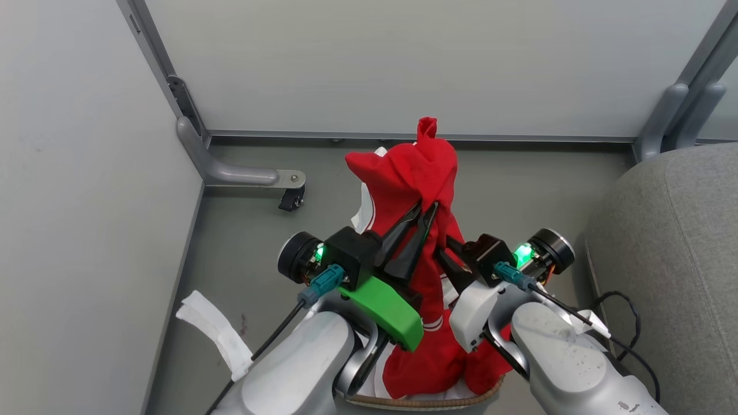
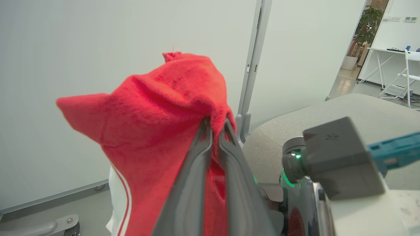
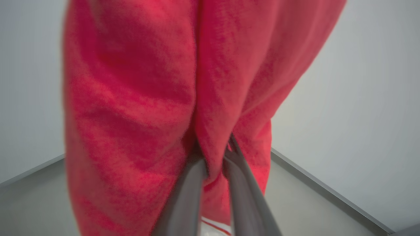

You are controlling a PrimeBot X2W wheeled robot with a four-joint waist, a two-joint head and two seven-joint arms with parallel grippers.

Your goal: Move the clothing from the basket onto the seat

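Clothing (image 1: pixel 424 173) pinched in your left gripper (image 2: pixel 216 123) and right gripper (image 3: pixel 218 154) hangs down at 6 o'clock; it may snag the basket (image 1: pixel 426 402).

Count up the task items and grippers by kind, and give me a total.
Grippers: 2, the left gripper and the right gripper, each pinching the fabric
Red clothing: 1 bunch; separate garments cannot be told apart
White basket: 1
Grey seat: 1
Total: 5
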